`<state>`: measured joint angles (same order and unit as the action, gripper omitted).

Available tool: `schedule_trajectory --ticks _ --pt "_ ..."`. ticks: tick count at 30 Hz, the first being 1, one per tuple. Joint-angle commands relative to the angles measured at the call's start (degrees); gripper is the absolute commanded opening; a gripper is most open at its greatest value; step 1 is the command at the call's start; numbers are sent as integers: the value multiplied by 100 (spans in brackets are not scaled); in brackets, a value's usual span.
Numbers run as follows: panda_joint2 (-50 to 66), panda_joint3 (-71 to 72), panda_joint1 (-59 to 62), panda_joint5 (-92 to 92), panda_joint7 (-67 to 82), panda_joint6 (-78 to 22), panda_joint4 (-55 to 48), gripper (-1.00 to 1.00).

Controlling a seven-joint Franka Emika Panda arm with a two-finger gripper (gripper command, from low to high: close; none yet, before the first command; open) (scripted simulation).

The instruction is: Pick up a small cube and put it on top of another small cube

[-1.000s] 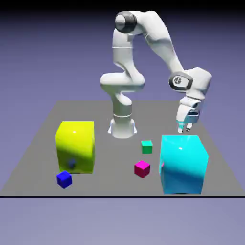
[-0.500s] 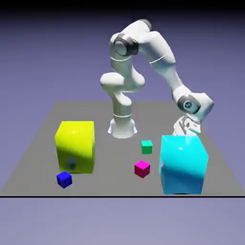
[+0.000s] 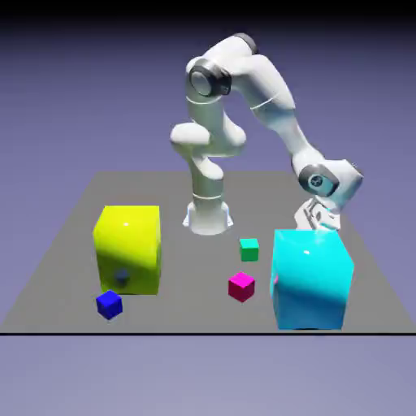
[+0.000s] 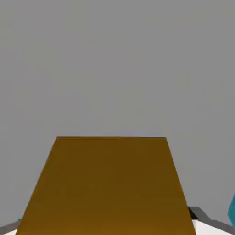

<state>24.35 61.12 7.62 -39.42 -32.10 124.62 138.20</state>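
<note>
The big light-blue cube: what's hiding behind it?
Behind the big light-blue cube, the robot's hand reaches down. The view from the hand shows it closed on a small brown-orange cube. The big cube covers that spot from the front.

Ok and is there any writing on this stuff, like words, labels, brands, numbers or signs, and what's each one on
No words, brands or numbers can be read in either view.
One small mark, too small to make out: on the dark round cap by the arm's wrist.
No lettering shows on the cubes.
</note>
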Motion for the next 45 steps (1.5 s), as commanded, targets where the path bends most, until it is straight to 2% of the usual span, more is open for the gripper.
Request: schedule_trajectory --ticks 1,23,33,37,45 --pt "-24 41 -55 229 218 226 -82 -100" --pt "-1074 -1217 -575 5711 1138 2534 -1318 -100" --pt "-1805 -3061 401 8140 -1039 2156 -1170 -100" --pt "-1909 -3398 988 8201 -2036 1784 -796 -100" --pt "-1905 -2911 1741 7119 -4029 1040 292 -100"
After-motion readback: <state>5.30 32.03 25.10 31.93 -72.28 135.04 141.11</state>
